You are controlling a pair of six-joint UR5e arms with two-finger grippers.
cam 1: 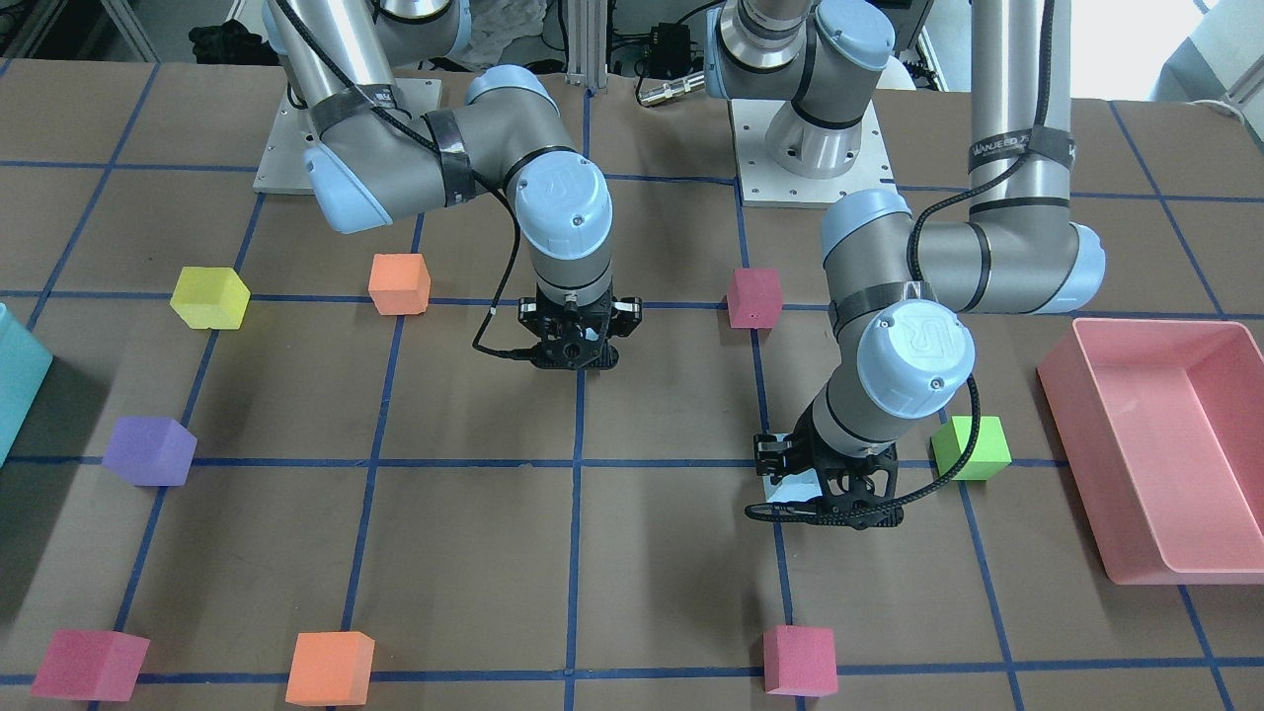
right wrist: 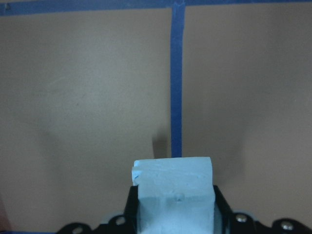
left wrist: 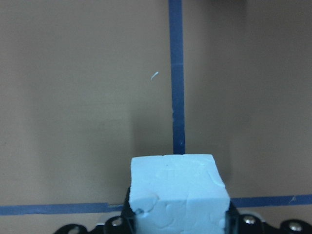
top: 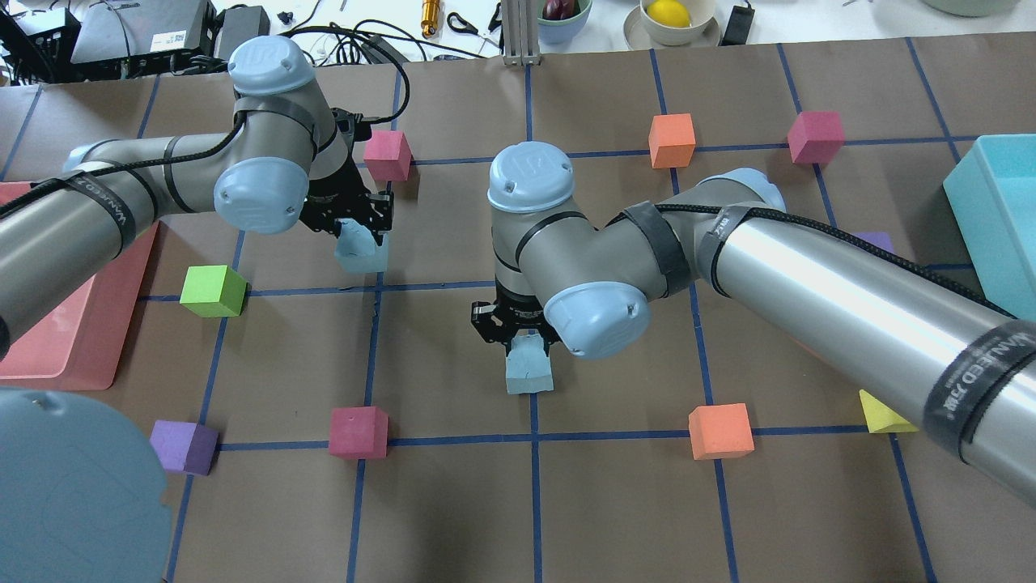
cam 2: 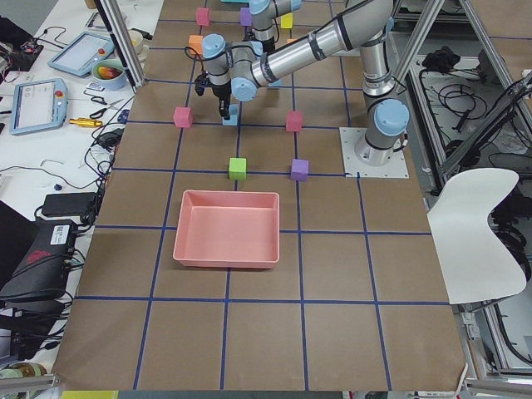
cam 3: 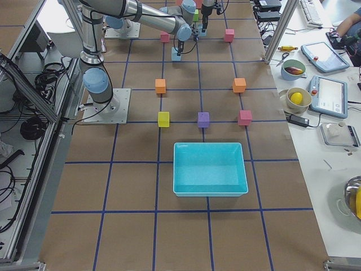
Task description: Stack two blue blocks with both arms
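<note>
Two light blue foam blocks are each held in a gripper. In the overhead view my left gripper (top: 361, 229) is shut on the left blue block (top: 362, 253), left of the table's middle. My right gripper (top: 524, 342) is shut on the other blue block (top: 528, 371), near the middle. The two blocks are about one grid square apart. Each block fills the lower part of its wrist view, the left one (left wrist: 178, 192) and the right one (right wrist: 174, 195), low over the brown table. Neither touches it. In the front view the left gripper (cam 1: 812, 484) shows a sliver of its block (cam 1: 790, 486), and the right gripper (cam 1: 577, 346) hides its block.
A green block (top: 213, 290) and a pink tray (top: 73, 356) lie near my left arm. A magenta block (top: 387, 155) sits just beyond the left gripper. Another magenta block (top: 358, 431), orange blocks (top: 720, 431) (top: 672, 139), a purple block (top: 184, 446) and a teal tray (top: 971, 210) lie around.
</note>
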